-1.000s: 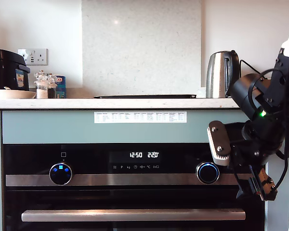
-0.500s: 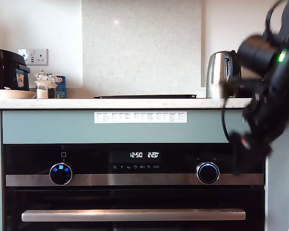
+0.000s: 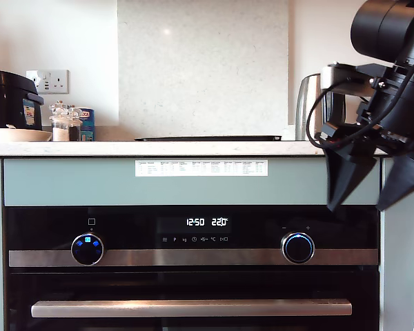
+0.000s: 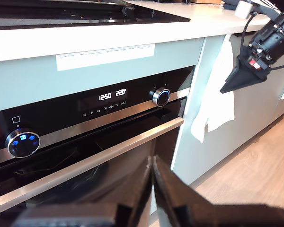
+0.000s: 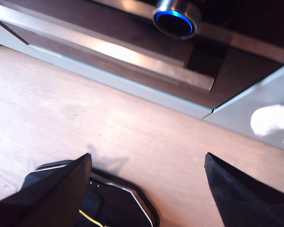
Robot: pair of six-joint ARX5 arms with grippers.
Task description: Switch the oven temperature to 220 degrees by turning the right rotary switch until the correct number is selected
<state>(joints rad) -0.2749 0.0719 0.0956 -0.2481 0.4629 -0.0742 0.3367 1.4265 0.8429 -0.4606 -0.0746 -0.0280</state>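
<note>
Open air before the right rotary switch (image 3: 298, 247)

My second gripper (image 3: 376, 186) runs off the exterior view's right edge, its arm cut short. It hides the right part of the kettle (image 3: 310, 103). The label strip (image 3: 201, 167) print is too small for me to read. The oven (image 3: 193, 276) is cropped below its handle.
</note>
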